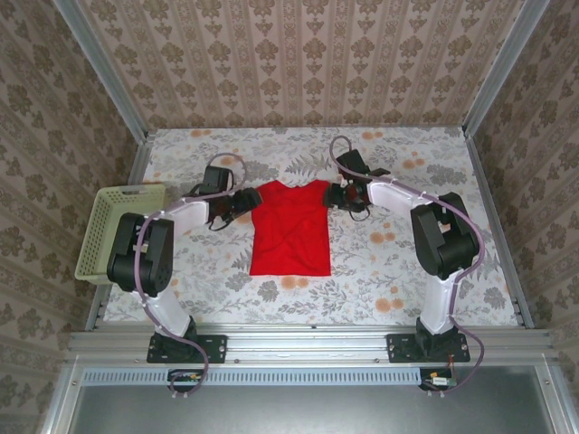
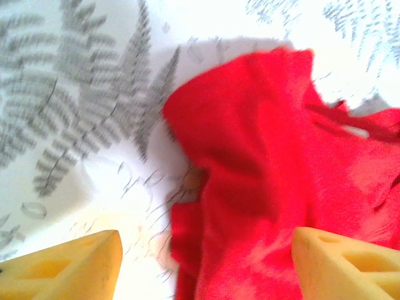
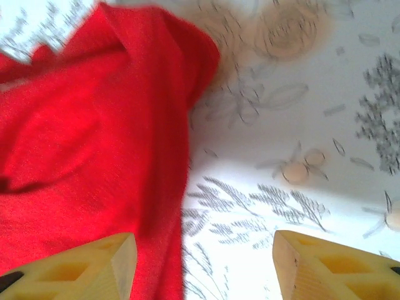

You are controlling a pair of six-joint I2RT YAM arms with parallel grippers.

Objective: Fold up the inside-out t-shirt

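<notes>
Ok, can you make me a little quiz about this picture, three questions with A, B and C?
1. Where is the basket?
A) at the left edge of the table
B) in the far right corner
C) in the middle

2. What colour is the t-shirt?
A) blue
B) red
C) white

3. How are the left gripper and the right gripper?
A) both shut
B) both open
C) both holding the basket

Answers:
1 A: it sits at the table's left side.
2 B: the cloth is bright red all over.
3 B: each wrist view shows the jaws wide apart, pinching nothing.
</notes>
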